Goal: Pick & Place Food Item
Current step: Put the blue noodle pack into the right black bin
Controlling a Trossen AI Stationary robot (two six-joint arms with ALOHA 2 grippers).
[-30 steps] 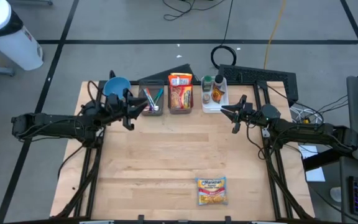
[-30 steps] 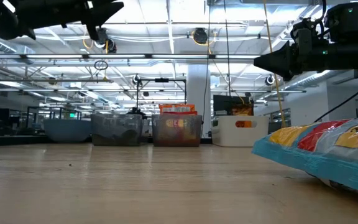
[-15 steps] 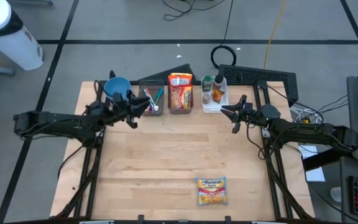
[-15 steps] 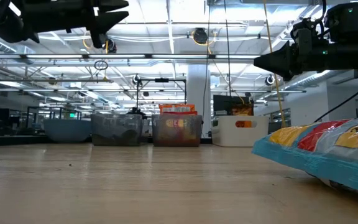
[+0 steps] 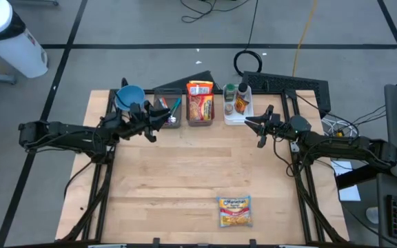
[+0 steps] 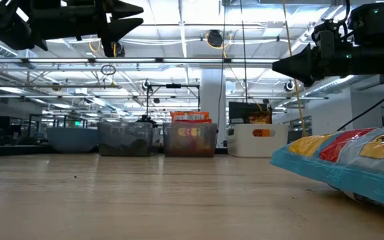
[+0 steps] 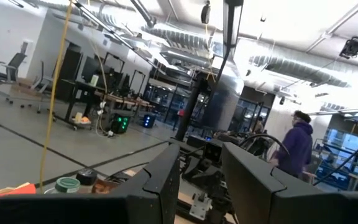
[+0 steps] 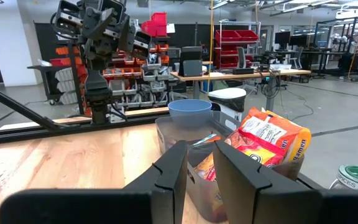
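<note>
Ramen pkt [image 5: 234,211] lies flat at the near edge of the table [image 5: 171,172], well apart from both arms. Left gripper [image 5: 163,117] hangs by the back bins, fingers a bit apart, holding nothing. Right gripper [image 5: 251,123] hangs near the white tray, narrow gap, nothing in it. Pkt prob light, crinkly, slick film, brittle noodles inside. I'd pinch across a short edge, gently.

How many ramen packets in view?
3. One yellow-and-red ramen packet lies flat on the wooden table near its front edge, right of centre. One orange and one red-and-yellow ramen packet stand in the clear plastic bin in the back row. Others may be hidden inside that bin.
</note>
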